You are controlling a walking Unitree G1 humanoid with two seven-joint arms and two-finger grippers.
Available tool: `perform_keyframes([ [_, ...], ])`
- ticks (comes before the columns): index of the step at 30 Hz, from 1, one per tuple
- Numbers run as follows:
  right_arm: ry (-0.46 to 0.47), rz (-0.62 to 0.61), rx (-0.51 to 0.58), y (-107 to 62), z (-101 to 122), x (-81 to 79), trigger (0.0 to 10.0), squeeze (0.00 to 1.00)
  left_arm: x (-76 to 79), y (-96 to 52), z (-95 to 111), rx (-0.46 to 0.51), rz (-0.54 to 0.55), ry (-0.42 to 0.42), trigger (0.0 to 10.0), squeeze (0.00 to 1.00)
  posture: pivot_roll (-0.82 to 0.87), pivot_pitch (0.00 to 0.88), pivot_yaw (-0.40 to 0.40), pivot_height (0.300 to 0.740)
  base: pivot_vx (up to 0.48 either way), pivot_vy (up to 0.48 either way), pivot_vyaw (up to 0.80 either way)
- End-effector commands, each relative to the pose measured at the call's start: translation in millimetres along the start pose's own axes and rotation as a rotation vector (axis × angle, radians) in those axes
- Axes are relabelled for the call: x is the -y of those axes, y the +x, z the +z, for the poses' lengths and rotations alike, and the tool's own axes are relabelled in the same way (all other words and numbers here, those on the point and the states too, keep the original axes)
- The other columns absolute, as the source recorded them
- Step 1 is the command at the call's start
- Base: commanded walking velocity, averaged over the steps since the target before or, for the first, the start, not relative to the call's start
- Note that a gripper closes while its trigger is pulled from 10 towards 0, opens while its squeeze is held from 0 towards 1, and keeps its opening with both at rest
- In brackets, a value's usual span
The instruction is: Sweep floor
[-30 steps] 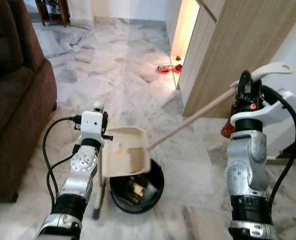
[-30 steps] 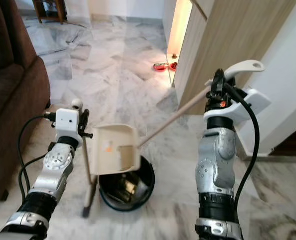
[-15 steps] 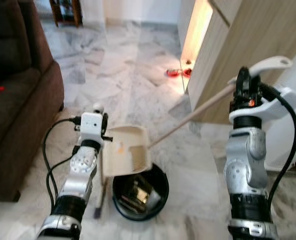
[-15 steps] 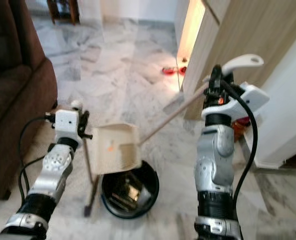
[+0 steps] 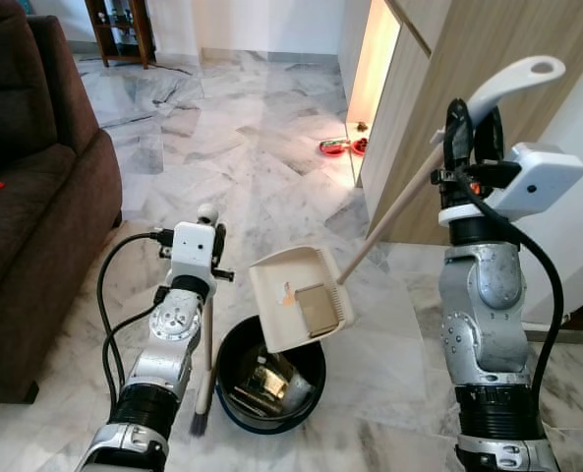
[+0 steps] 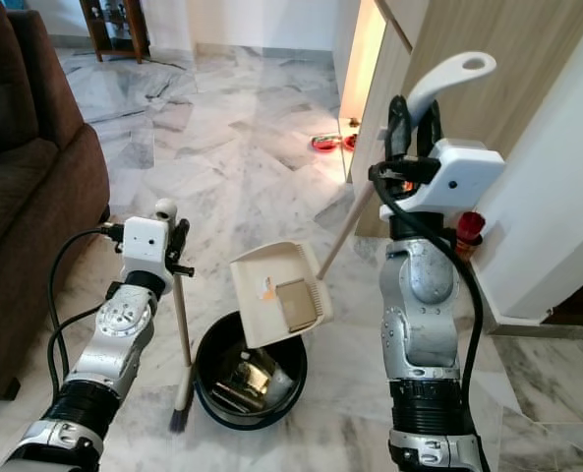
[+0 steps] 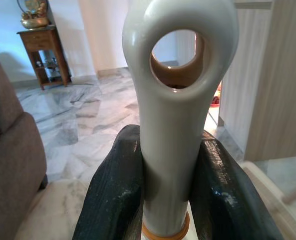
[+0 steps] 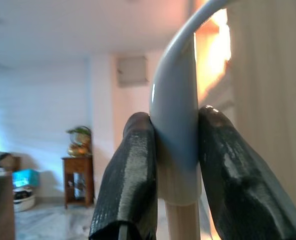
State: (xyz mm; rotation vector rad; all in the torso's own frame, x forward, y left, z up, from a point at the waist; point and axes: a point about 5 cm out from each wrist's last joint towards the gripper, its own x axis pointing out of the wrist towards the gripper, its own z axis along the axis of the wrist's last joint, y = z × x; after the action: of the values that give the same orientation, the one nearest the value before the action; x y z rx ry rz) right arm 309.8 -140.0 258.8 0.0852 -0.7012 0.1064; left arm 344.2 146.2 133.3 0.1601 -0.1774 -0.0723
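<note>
My left gripper (image 5: 209, 220) is shut on the white top of a broom handle (image 7: 175, 100), which stands upright. Its dark brush (image 5: 201, 423) rests on the marble floor beside a round black bin (image 5: 234, 388). My right gripper (image 5: 471, 116), held high, is shut on the white grip of a long wooden dustpan handle (image 8: 176, 125). The cream dustpan (image 5: 301, 298) hangs tilted over the bin's far rim, with a flat tan piece and an orange speck in it. Scraps lie inside the bin.
A dark brown sofa (image 5: 35, 197) fills the left side. A wooden cabinet (image 5: 448, 88) and a white wall stand to the right, with red bowls (image 5: 334, 147) on the floor by its lit edge. A small wooden table (image 5: 124, 29) stands far back.
The right gripper has lifted the dustpan handle higher and steeper, carrying the pan up and to the right over the bin. The camera has also shifted. The broom stays upright.
</note>
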Motion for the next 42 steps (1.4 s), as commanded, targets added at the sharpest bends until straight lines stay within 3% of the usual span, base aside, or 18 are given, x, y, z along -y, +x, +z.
perform_keyframes([
  [1, -0.009, 0.059, 0.150, 4.2, 28.7, -14.0, 10.0, 0.00, -0.1, 2.9, 12.1, 0.059, -0.002, 0.000, 10.0, 0.00, 0.10, 0.067, -0.066, 0.740, 0.000, 0.000, 0.00],
  [7, -0.017, 0.183, 0.212, -0.6, 43.7, -40.8, 10.0, 0.00, 1.7, 2.5, 12.0, 0.061, -0.009, 0.002, 10.0, 0.00, 0.10, 0.065, -0.067, 0.740, 0.000, 0.000, 0.00],
  [14, -0.006, 0.241, 0.214, -5.3, 47.4, -50.8, 10.0, 0.00, 2.1, 2.6, 12.5, 0.064, -0.012, 0.002, 10.0, 0.00, 0.10, 0.063, -0.067, 0.740, 0.000, 0.000, 0.00],
  [16, -0.024, 0.311, 0.216, -11.3, 49.4, -57.5, 10.0, 0.00, 2.0, 2.8, 12.8, 0.066, -0.013, 0.003, 10.0, 0.00, 0.10, 0.059, -0.067, 0.740, 0.000, 0.000, 0.00],
  [24, -0.111, 0.439, 0.228, -23.5, 52.5, -69.4, 10.0, 0.00, 2.2, 3.6, 13.9, 0.073, -0.020, -0.002, 10.0, 0.00, 0.10, 0.054, -0.066, 0.740, 0.000, 0.000, 0.00],
  [39, -0.092, 0.493, 0.263, -29.4, 67.9, -82.5, 10.0, 0.00, 0.2, 4.2, 14.5, 0.075, -0.016, -0.003, 10.0, 0.00, 0.11, 0.060, -0.066, 0.740, 0.000, 0.000, 0.00],
  [42, -0.139, 0.536, 0.277, -31.6, 70.3, -85.7, 10.0, 0.00, -0.2, 4.7, 15.0, 0.076, -0.014, -0.002, 10.0, 0.00, 0.11, 0.061, -0.067, 0.740, 0.000, 0.000, 0.00],
])
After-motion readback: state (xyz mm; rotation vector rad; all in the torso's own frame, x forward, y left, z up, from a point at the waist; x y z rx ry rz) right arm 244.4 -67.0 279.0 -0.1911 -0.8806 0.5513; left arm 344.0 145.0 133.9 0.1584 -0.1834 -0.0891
